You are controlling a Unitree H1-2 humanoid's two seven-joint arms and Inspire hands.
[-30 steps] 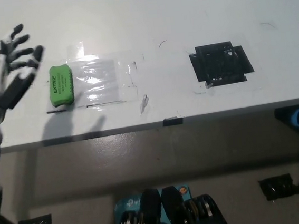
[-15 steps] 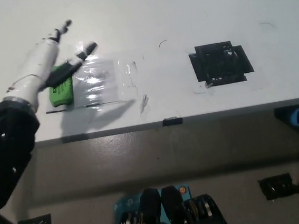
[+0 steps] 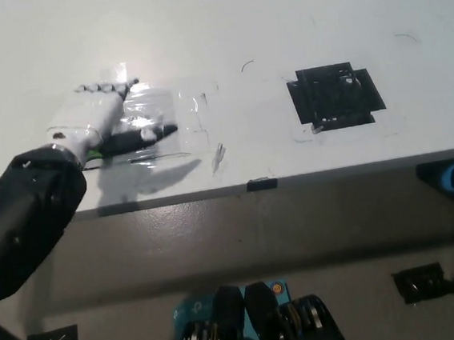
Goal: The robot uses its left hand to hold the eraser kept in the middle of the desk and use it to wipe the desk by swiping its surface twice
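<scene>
Reaching down, the white left hand point(image 3: 93, 118) covers the eraser point(image 3: 94, 154) on the table point(image 3: 221, 26); its fingers are open; they should wrap it firmly before swiping

Bright overhead light; desk point(image 3: 293, 19) washed out w/ glare on clear film point(image 3: 157, 112). My left hand point(image 3: 97, 118) casts soft shadow toward desk edge. Slight blur.

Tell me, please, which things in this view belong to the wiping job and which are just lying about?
Job: left hand, hovering over the mostly hidden green eraser; white desk.
Lying about: clear plastic sheet; black tape square.
</scene>
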